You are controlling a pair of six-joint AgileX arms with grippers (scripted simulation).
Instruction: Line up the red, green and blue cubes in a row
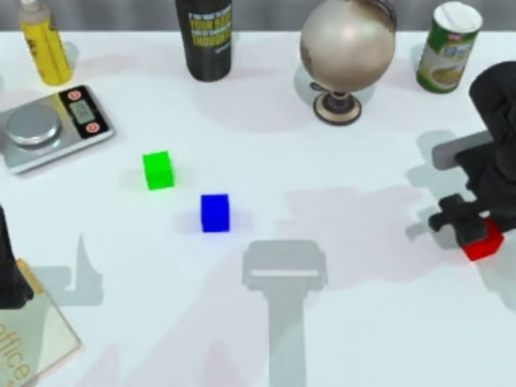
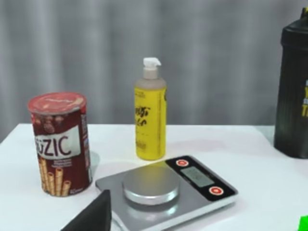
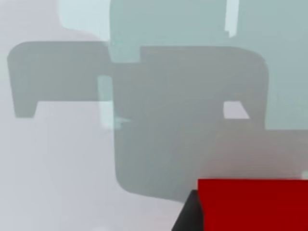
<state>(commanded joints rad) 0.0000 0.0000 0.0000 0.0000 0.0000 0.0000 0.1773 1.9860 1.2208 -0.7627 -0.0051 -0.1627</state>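
The red cube [image 1: 486,242] is at the table's right side, with my right gripper [image 1: 472,230] shut on it. In the right wrist view the red cube [image 3: 252,204] looms large, one dark fingertip [image 3: 188,216] pressed against its side; the other finger is hidden. The green cube [image 1: 158,170] and the blue cube [image 1: 214,213] stand apart on the table left of centre, the blue one nearer the front. A sliver of the green cube [image 2: 304,224] shows in the left wrist view. My left gripper [image 1: 12,274] is parked at the left edge, open and holding nothing.
Along the back stand a yellow pump bottle [image 1: 44,44], a black bottle [image 1: 205,36], a globe [image 1: 347,48] and a green can [image 1: 447,44]. A kitchen scale [image 1: 52,121] lies at the back left, a brown snack can [image 2: 60,142] beside it, and a book [image 1: 32,347] sits at the front left corner.
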